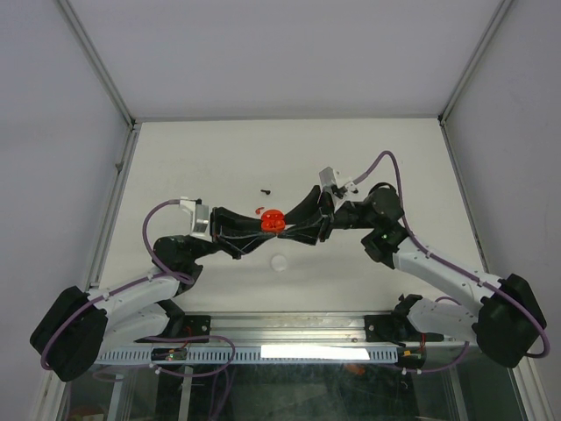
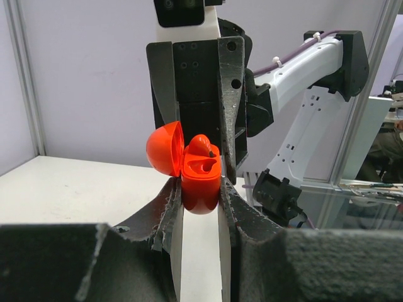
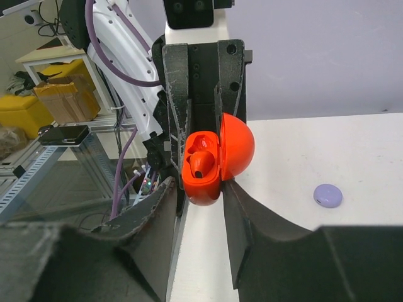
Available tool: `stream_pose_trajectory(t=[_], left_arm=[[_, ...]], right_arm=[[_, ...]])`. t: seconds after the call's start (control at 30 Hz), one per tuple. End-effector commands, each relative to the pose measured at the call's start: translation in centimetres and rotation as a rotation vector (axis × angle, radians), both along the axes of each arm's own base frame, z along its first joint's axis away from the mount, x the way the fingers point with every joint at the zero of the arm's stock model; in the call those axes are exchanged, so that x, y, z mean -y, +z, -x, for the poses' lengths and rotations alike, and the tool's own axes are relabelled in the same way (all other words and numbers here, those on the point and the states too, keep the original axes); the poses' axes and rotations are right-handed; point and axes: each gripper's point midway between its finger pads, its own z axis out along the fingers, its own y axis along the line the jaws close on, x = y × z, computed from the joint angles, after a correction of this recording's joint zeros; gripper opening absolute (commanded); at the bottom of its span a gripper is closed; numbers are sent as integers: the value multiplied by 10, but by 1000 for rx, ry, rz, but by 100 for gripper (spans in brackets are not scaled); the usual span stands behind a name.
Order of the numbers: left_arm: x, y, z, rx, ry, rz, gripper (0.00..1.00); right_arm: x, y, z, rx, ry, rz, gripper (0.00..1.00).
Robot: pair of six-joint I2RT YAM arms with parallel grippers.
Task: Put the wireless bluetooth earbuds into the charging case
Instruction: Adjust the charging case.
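Since both arms meet over the middle of the white bench (image 1: 219,158), there's loads of bare surface toward the far edge and out to both sides before you hit the grey wall panels (image 1: 53,132); the near edge is crowded by the arm bases. Only small clutter: a tiny black plastic earbud (image 1: 266,189) lying just beyond the meeting point, and a white round case (image 1: 279,262) nearer the bases. The glossy red-orange round plastic charging case (image 1: 273,220) is upright between the claws, mouth up, domed lid (image 3: 239,146) hinged open toward the far side. The left claw (image 2: 201,198) is pinching its lower shell from both sides. The right claw (image 3: 201,192) has a finger close on either side of the same shell, but I can't tell if it's actually squeezing. The red comma-shaped plastic earbud (image 2: 201,145) is in the case, long axis roughly vertical with a slight lean, rounded head poking above the rim, stem down in its well. Same shiny red, with a small dark spot low down.
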Motion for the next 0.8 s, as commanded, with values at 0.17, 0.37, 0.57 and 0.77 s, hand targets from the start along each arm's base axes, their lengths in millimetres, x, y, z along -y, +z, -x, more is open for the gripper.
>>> stream_pose_trajectory(t=[0.17, 0.37, 0.57, 0.77], left_arm=[[1, 21, 5, 44, -12, 61, 0], [0, 17, 6, 38, -7, 51, 6], [-6, 12, 3, 19, 43, 43, 27], [-12, 5, 0, -10, 84, 42, 37]], right_arm=[[-9, 11, 10, 5, 39, -51, 32], [-9, 9, 10, 15, 45, -37, 14], [-3, 7, 8, 22, 27, -29, 1], [5, 7, -2, 31, -22, -25, 0]])
